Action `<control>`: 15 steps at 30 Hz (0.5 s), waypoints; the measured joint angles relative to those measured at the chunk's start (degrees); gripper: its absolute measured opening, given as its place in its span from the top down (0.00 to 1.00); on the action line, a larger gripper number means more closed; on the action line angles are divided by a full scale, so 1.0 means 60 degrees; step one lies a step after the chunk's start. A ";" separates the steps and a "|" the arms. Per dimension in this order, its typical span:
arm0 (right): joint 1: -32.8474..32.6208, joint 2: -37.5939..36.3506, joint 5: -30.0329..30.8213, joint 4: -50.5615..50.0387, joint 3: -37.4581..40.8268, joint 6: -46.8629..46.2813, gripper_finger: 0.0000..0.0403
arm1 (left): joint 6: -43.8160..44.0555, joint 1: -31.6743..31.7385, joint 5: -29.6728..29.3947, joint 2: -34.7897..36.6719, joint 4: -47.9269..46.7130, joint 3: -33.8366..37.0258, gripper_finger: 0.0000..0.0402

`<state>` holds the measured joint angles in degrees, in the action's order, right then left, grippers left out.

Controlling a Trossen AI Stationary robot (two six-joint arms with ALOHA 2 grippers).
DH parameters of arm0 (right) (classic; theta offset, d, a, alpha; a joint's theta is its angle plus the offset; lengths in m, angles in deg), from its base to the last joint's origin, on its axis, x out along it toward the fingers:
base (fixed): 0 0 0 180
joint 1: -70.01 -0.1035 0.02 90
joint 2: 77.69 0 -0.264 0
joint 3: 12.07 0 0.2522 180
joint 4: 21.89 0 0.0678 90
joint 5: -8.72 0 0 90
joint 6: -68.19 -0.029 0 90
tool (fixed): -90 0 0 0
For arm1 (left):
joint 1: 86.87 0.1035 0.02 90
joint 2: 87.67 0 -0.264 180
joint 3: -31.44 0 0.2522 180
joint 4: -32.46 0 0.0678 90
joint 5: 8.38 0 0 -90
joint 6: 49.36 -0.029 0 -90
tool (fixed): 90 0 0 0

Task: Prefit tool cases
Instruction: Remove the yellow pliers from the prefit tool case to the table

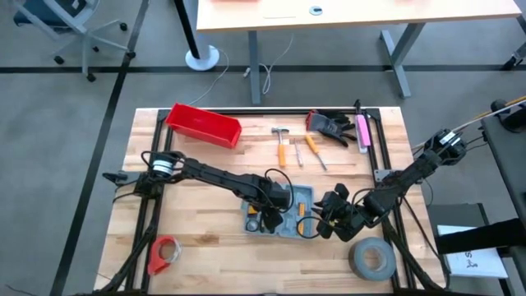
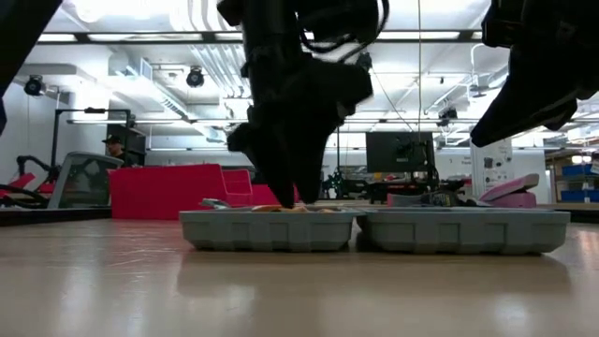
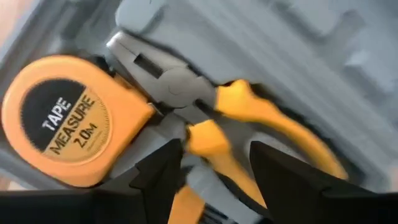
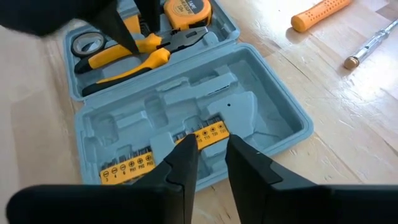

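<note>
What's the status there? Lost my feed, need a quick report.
Left gripper open over the pliers, in the open tool case. Right gripper hovers above the bit strip, nothing held. The two grippers are close together.

Open tool case (image 1: 279,212) sits mid-bench (image 1: 205,234), both halves flat. Left gripper (image 1: 269,215) is down inside the left half, right on the pliers (image 3: 230,112) and tape measure (image 3: 68,118); no room to pass there. Right gripper (image 1: 329,215) crowds the case's right edge, over the bit strip (image 4: 168,152). Tape roll (image 1: 371,259) blocks the near-right corner; red bin (image 1: 203,125) blocks far-left. Hammer (image 1: 281,141), screwdrivers (image 1: 316,150) and gloves (image 1: 330,125) clutter the far side. Near-centre bench is bare.
</note>
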<state>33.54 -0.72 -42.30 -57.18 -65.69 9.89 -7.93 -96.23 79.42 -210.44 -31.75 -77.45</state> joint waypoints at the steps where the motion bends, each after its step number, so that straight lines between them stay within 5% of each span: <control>1: 0.0000 0.0000 0.0000 -0.0001 0.0000 0.0004 0.84 | -0.0003 0.0007 0.0008 -0.0146 -0.0017 -0.0002 0.50; 8: 0.0000 -0.0004 0.0007 0.0067 0.0004 0.0002 0.83 | -0.0152 0.0061 0.0073 -0.0717 0.0020 -0.0078 0.55; 15: -0.0001 -0.0004 0.0004 0.0171 0.0011 -0.0010 0.82 | -0.0619 0.0085 -0.0150 -0.0719 -0.0262 -0.0057 0.73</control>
<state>33.54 -0.75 -42.28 -56.15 -65.62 9.83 -11.65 -95.72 78.52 -214.76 -33.32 -77.79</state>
